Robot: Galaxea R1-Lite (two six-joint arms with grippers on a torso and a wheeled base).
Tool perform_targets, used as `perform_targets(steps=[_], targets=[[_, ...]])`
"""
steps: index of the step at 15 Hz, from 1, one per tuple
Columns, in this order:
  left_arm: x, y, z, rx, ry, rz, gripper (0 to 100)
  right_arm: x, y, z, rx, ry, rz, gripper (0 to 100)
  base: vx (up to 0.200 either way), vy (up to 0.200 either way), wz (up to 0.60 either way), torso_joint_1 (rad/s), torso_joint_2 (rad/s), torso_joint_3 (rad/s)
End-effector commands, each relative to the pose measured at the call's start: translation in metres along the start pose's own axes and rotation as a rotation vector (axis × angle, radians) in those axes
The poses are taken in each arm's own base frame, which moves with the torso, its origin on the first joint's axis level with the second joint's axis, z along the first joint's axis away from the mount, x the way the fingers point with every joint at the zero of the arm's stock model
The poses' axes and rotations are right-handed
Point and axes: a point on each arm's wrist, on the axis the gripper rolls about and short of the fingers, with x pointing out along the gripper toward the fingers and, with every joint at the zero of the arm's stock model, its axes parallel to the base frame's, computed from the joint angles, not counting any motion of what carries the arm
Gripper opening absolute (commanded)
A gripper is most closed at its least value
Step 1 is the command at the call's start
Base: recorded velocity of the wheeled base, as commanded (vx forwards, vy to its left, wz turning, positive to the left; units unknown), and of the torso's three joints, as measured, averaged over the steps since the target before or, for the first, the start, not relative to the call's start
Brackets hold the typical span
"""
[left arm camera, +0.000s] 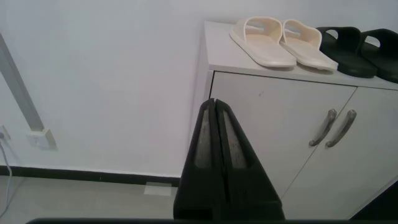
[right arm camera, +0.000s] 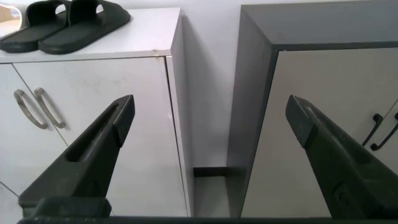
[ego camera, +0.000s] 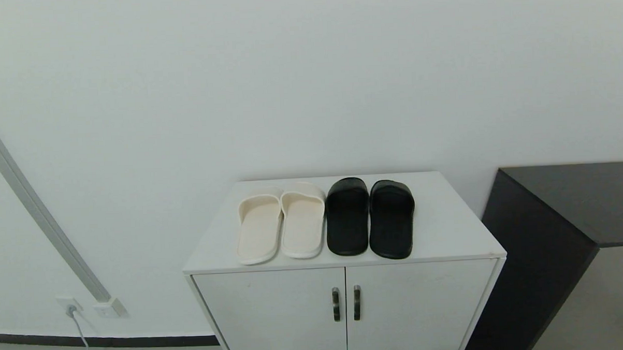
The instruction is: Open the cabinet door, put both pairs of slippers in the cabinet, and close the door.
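Observation:
A white cabinet (ego camera: 448, 232) stands against the wall with both doors closed and two dark handles (ego camera: 346, 303) at the middle seam. On its top lie a pair of cream slippers (ego camera: 281, 227) on the left and a pair of black slippers (ego camera: 370, 219) on the right, side by side. My left gripper (left arm camera: 214, 109) is shut, held low in front of the cabinet's left corner, below the cream slippers (left arm camera: 283, 42). My right gripper (right arm camera: 211, 118) is open, facing the gap between the cabinet (right arm camera: 143, 124) and a dark cabinet; the black slippers (right arm camera: 65, 23) lie on top.
A dark grey cabinet (ego camera: 552, 239) stands close to the right of the white one, with a narrow gap (right arm camera: 208, 112) between. A grey conduit (ego camera: 33, 205) runs down the left wall to sockets (ego camera: 70, 305) with a plugged cable. Bare floor lies to the left.

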Motion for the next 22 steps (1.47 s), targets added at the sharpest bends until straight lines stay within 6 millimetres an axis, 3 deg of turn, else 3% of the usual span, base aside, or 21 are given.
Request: perform_targets(steps=[1, 12, 14, 17, 18, 22], targets=[[0.0, 0.0, 0.0, -0.001, 0.001, 0.0, 0, 0.0, 0.0, 0.0, 0.0, -0.001, 0.009, 100, 0.0, 0.0, 0.0, 0.0, 0.0, 0.0], [0.0, 0.0, 0.0, -0.001, 0.0, 0.003, 0, 0.003, 0.001, 0.003, -0.024, 0.029, 0.034, 100, 0.0, 0.0, 0.0, 0.0, 0.0, 0.0], [0.0, 0.0, 0.0, -0.001, 0.001, 0.0, 0, -0.002, 0.0, 0.067, 0.102, -0.054, 0.042, 100, 0.0, 0.0, 0.0, 0.0, 0.0, 0.0], [0.0, 0.0, 0.0, 0.0, 0.001, 0.001, 0, 0.033, 0.003, 0.073, 0.13, 0.209, 0.149, 100, 0.0, 0.0, 0.0, 0.0, 0.0, 0.0], [0.0, 0.0, 0.0, -0.001, 0.001, 0.001, 0, 0.053, 0.004, 0.078, 0.135, 0.271, 0.196, 100, 0.0, 0.0, 0.0, 0.0, 0.0, 0.0], [0.0, 0.0, 0.0, 0.0, 0.001, -0.002, 0, 0.102, 0.014, 0.1, 0.115, 0.282, 0.294, 100, 0.0, 0.0, 0.0, 0.0, 0.0, 0.0]])
